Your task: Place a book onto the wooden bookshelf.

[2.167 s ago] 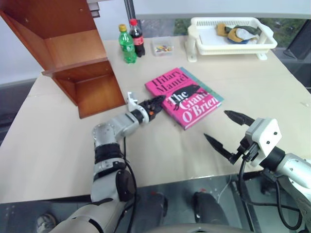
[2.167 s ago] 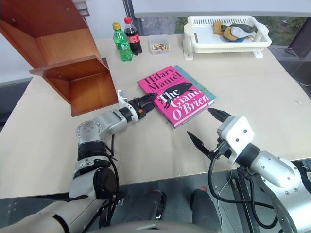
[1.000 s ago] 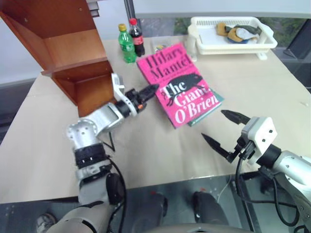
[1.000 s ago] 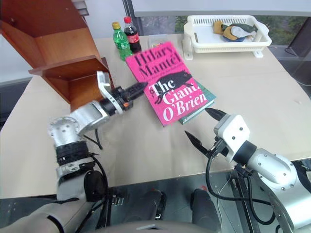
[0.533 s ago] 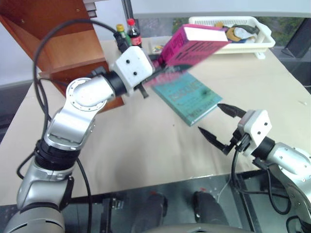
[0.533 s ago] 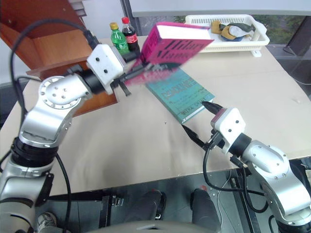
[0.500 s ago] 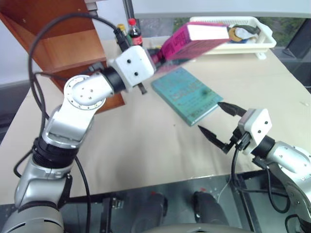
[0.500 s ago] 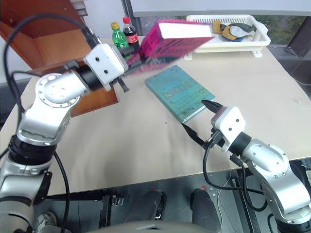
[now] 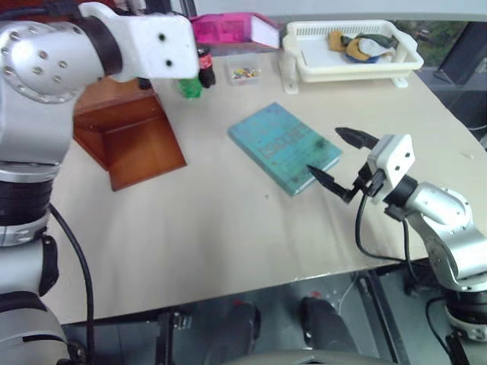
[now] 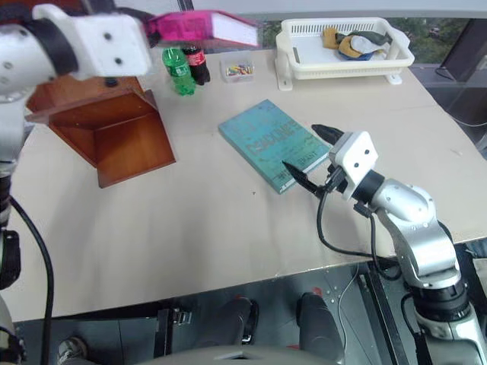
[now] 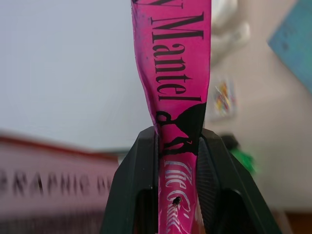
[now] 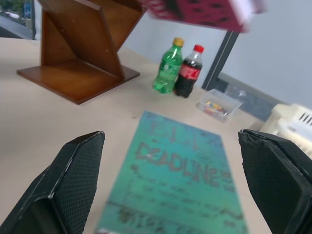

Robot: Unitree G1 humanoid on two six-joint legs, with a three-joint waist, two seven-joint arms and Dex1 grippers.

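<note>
My left gripper [image 11: 176, 161] is clamped on the pink book [image 10: 202, 28], holding it high above the table [image 10: 228, 228] near the top of the wooden bookshelf [image 10: 114, 129], roughly level with its long axis running sideways and its page edges toward the white basket [image 10: 346, 57]. A second ago it hung tilted, cover up, just over the teal book [image 10: 274, 143]; it now sits higher and rolled over. My right gripper [image 10: 312, 156] hovers wide open and empty at the teal book's near corner.
</note>
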